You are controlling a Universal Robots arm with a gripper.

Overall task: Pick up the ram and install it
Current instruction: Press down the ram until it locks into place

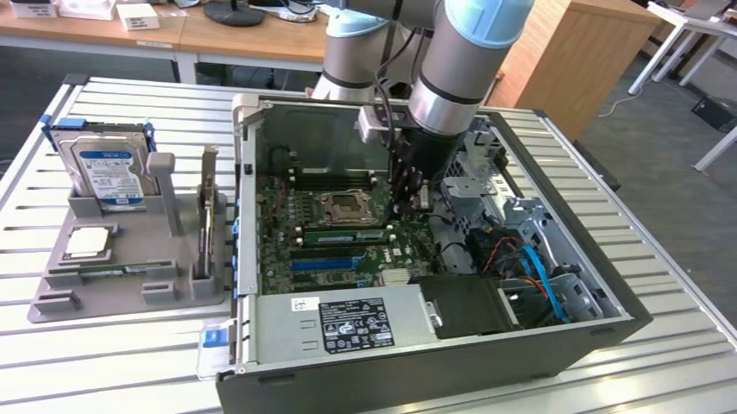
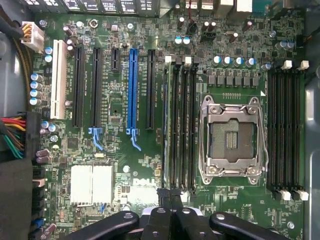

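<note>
**Exterior view**
- The gripper [image 1: 417,200] hangs inside the open computer case [image 1: 381,345], low over the motherboard [image 1: 334,259] and just beside the CPU socket [image 1: 345,207], on the exterior view's right of it.
- The claw's fingers are together, and nothing is visibly held between them.
- The ram [image 1: 113,270] lies flat in the grey parts holder [image 1: 69,297] on the slatted table [image 1: 645,362]. It sits along the holder's edge nearest the camera, outside the case.
- Governing relation: the ram lies toward the exterior view's left of the claw, well apart from it, with the case's side wall between them. Its long axis runs along that holder edge.
- The same holder carries a hard drive [image 1: 110,168], a bare processor [image 1: 88,243] and an upright expansion card [image 1: 207,220].
- Hard to make out: the claw's tips merge with dark cabling. A green strip shows in the slots [image 1: 343,235] beside the socket, and I cannot confirm what it is.

**Wrist view**
- The gripper [image 2: 170,196] is closed, tips touching, and points at the end of the four memory slots [image 2: 180,125] beside the CPU socket [image 2: 232,135].
- A second slot bank [image 2: 286,130] sits on the far side of the socket.
- Whether any of these slots holds a module cannot be told.
</note>
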